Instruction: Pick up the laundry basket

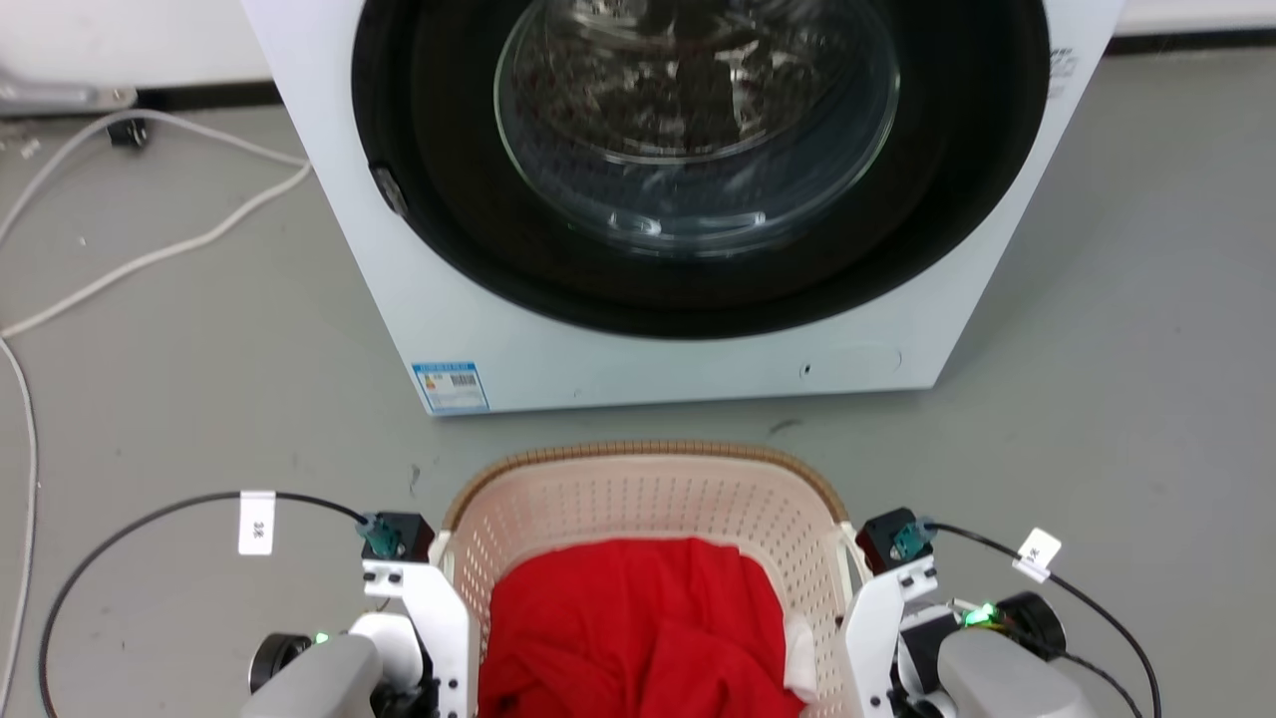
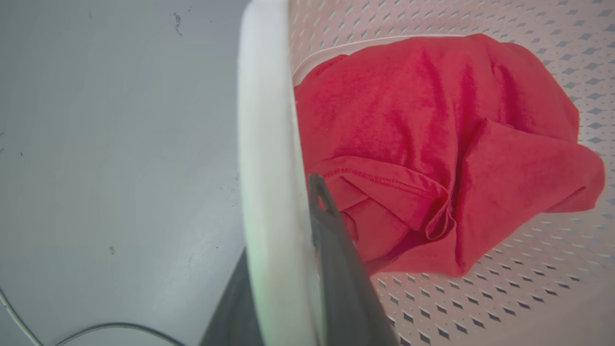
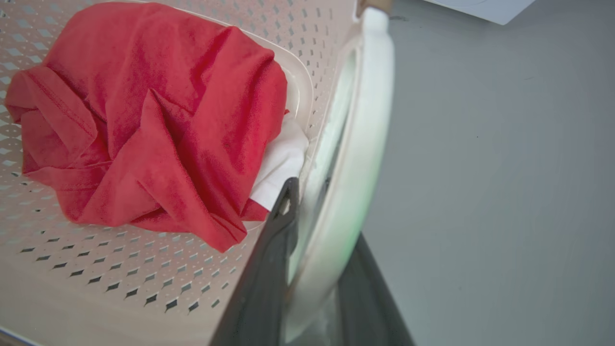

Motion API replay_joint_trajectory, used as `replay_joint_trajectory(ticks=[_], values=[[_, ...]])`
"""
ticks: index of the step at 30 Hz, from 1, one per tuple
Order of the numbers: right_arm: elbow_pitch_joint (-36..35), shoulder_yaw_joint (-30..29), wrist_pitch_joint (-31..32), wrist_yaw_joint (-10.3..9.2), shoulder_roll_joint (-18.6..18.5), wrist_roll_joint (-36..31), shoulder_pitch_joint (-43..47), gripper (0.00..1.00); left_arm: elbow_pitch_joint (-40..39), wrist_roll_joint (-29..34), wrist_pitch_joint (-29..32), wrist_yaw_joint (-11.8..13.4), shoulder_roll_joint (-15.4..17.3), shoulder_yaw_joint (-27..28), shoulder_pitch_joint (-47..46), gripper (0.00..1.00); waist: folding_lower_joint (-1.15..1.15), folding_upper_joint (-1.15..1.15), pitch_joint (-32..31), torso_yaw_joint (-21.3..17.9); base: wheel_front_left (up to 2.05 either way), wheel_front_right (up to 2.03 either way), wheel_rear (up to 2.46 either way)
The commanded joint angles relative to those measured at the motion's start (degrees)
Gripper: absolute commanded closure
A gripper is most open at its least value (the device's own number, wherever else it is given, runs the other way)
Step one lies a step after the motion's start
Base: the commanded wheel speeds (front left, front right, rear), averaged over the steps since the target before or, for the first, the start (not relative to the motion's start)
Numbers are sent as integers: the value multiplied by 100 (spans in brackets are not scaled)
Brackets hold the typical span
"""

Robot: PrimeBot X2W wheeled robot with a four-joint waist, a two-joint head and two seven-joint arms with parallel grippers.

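Grey floor, pink perforated brown-rimmed laundry basket at 6 o'clock, left end effector and right end effector gripped its white handles.

The laundry basket is being lifted off the floor just before the washing machine, a cloth heaped in it. The left gripper straddles its left handle and the right gripper its right handle, 1 finger inside and 1 outside. Cables lie on the floor left of the washing machine.
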Motion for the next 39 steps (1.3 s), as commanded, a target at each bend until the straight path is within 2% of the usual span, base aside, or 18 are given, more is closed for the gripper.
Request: replay_joint_trajectory(ticks=[1,19,39], values=[[28,45,21,-2,-57,-7,96,100,-4,-33,78,-69,-3,-77,121,100,1,0,-240,-6,0,0,0],[50,238,349,-2,-127,166,338,100,88,-409,611,-69,59,-525,256,100,1,0,-944,106,0,0,0],[55,435,482,-3,-213,395,472,100,179,-695,783,-69,-6,-800,368,100,1,0,-1104,159,0,0,0]])
